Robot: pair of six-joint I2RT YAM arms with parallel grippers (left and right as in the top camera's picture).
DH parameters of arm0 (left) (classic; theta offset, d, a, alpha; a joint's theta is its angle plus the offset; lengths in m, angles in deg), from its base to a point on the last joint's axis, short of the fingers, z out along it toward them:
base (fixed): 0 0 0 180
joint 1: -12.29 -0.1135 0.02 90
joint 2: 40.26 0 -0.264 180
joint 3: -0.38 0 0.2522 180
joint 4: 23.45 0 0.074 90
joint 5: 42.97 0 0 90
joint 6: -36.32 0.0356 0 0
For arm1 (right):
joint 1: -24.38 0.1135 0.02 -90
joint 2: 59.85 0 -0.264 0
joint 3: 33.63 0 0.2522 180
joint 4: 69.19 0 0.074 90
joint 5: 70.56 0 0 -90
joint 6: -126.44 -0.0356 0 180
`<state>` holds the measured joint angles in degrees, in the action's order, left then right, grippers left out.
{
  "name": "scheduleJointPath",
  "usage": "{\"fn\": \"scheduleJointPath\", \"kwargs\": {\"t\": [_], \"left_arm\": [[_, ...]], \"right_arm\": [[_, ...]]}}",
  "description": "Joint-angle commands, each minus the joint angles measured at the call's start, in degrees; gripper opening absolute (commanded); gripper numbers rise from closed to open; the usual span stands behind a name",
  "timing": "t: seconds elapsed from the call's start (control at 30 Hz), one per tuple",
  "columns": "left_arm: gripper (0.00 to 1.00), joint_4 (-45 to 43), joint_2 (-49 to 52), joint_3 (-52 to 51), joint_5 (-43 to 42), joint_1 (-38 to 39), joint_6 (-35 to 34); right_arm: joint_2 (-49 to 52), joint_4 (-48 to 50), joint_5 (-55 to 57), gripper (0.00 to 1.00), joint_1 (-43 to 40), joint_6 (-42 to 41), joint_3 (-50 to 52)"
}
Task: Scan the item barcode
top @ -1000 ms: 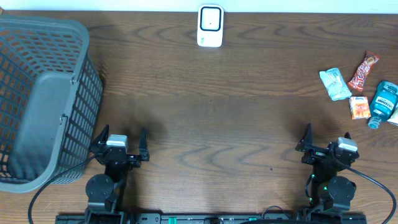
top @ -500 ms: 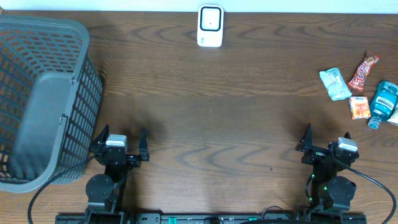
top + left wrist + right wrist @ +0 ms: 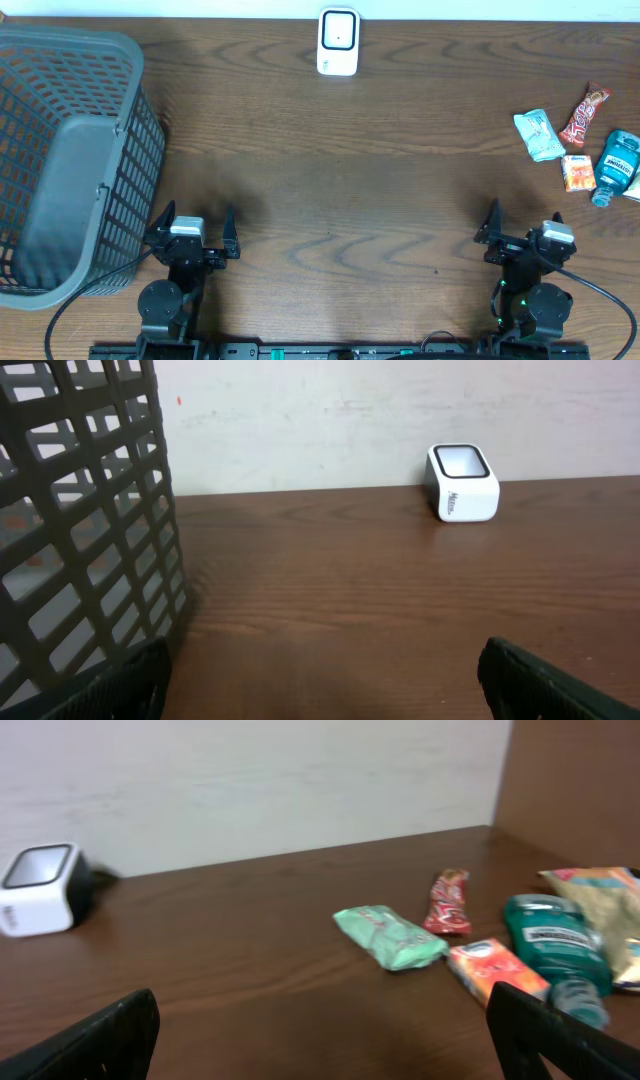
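The items to be scanned lie in a loose cluster at the table's far right edge. There is a pale green soft packet (image 3: 538, 135), a red wrapped candy bar (image 3: 584, 114) just beside it, a small orange carton (image 3: 577, 172), and a teal plastic mouthwash bottle (image 3: 615, 165) lying on its side. Nothing grips any of them.

The white boxy barcode scanner (image 3: 338, 42) stands well apart from them, at the middle of the back edge of the dark brown wooden table (image 3: 350, 170).

The right gripper (image 3: 525, 215) sits at the near edge with its claw spread wide and holding nothing. The left gripper (image 3: 199, 216) is likewise wide and bare. A grey plastic lattice basket (image 3: 130, 140) stands just beside the left gripper, on the table's left side.
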<state>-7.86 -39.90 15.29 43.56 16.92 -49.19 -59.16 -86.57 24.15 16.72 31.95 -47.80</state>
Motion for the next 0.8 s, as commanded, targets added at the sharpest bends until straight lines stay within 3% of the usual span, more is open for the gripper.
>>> {"fn": "scheduleJointPath", "kwargs": {"t": [0.0, 0.77], "left_arm": [[0.98, 2.01, -0.26, -0.94, 0.09, 0.11, -0.5], [0.98, 2.01, -0.26, -0.94, 0.09, -0.52, -0.5]], "right_arm": [[-0.35, -0.37, -4.72, 0.99, -0.37, -0.15, 0.09], [-0.35, -0.52, -5.7, 0.99, -0.37, -0.15, 0.09]]}}
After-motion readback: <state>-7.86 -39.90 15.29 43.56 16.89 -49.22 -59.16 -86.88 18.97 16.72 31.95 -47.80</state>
